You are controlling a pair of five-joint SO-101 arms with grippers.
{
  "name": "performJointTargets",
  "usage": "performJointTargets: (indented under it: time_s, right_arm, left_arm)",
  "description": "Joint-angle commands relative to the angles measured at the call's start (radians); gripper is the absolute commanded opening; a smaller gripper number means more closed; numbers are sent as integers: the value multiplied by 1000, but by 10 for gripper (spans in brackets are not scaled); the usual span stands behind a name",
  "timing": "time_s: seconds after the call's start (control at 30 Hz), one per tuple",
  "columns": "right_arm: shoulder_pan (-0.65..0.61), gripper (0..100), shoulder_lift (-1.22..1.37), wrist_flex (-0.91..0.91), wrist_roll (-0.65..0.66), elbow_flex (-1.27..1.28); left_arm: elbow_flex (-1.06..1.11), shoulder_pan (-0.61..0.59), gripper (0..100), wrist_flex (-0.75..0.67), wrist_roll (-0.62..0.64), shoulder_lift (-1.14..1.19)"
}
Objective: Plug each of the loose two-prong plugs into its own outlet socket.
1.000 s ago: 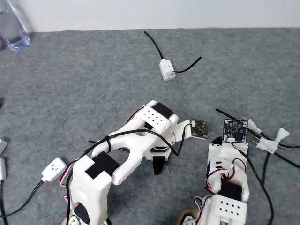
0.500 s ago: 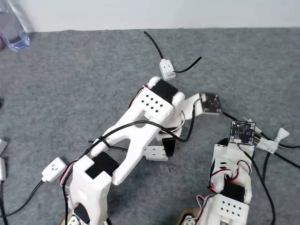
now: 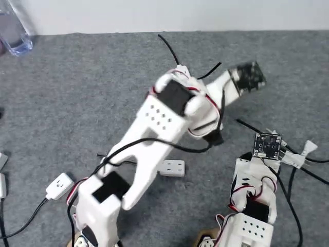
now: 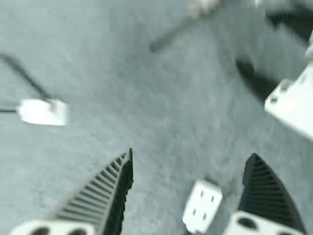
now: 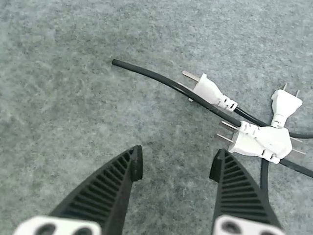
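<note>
Plainly, our left gripper (image 4: pixel 190 157) stands wide open and holds nothing, its ridged black fingers (image 4: pixel 107 191) spread over the grey carpet (image 4: pixel 161 112). Beneath it, between the fingers and nearer one of them, lies the bare socket (image 4: pixel 202 210). Its slotted face is up and its long axis runs roughly along the gripper's reach; through the blur we see it touching neither finger. Well off to the other finger's side sits the far socket (image 4: pixel 43 111), long axis crosswise to that reach, with a black cord at it. Our right gripper (image 5: pixel 178 159) is also open and empty. A black cable (image 5: pixel 161 78) crosses ahead of it, its free end out beyond one finger. Four white plugs lie flat ahead, toward the other finger's side. The first plug (image 5: pixel 210 88) lies along the cable, prongs slanting toward that free end. The second plug (image 5: pixel 259 139), nearest the fingertip, sits over the cable, long axis crosswise and prongs aimed in toward the gap ahead of the fingers. The third plug (image 5: pixel 285 103) lies with its tail against the second, prongs pointing away from the gripper. The fourth plug lies crossed with the second, prongs pointing the opposite way. From above, we see a third socket (image 3: pixel 59 185) well behind the left gripper by that arm's base, cord trailing. A clear bottle (image 3: pixel 13 31) stands well apart from both grippers; we cannot tell what it holds.
</note>
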Motion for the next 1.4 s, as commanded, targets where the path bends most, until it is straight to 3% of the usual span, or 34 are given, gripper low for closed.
performJointTargets:
  time_s: [0.0,0.27,0.63,0.9,1.23,1.37]
  right_arm:
    - [10,220,-7,-22,-9,-21]
    - [-27,220,-7,-22,-6,-15]
    - [-31,220,-7,-22,-8,-14]
    - [-33,220,-7,-21,-8,-12]
    - [-33,220,-7,-18,-8,-12]
    - [-33,220,-7,-18,-8,-12]
  left_arm:
    - [-74,-21,338,28,58,-141]
    - [-107,-170,338,25,89,-445]
    - [-1,-637,338,25,91,-861]
    - [311,-842,338,23,92,-1212]
    - [763,-947,338,25,92,-1583]
    - [1038,-1025,338,12,161,-1728]
